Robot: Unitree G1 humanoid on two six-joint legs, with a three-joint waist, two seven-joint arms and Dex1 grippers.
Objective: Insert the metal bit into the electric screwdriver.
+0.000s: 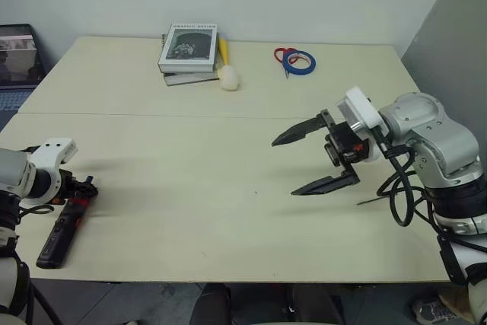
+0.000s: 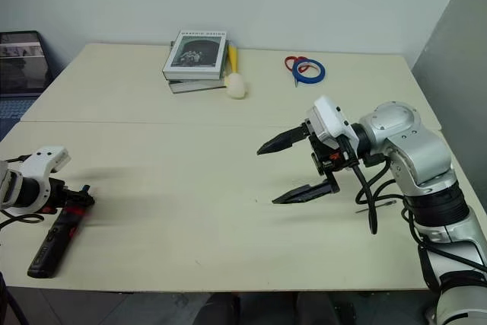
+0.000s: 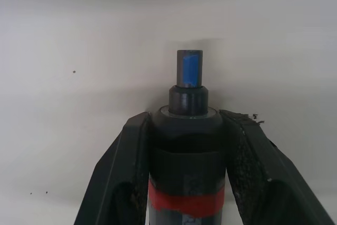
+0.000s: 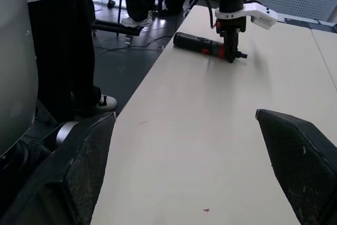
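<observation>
The electric screwdriver [image 1: 59,235], black with a red band, lies at the table's front left corner, its narrow tip pointing away from the front edge. My left gripper [image 1: 77,202] comes down on it from above and is shut on it just ahead of the red band; the left wrist view shows both fingers [image 3: 131,156] pressed against the screwdriver [image 3: 188,130]. My right gripper [image 1: 284,167] hangs open above the table's right half, pointing left, with nothing between its fingers. The metal bit [image 1: 370,200] lies flat on the table behind that gripper, under the arm's cable.
Stacked books [image 1: 188,52], a yellow-handled tool with a white head [image 1: 227,70], and red scissors with a blue tape ring [image 1: 298,61] sit along the far edge. A laptop [image 1: 17,62] stands off the far left. A person's legs [image 4: 58,40] stand beside the table.
</observation>
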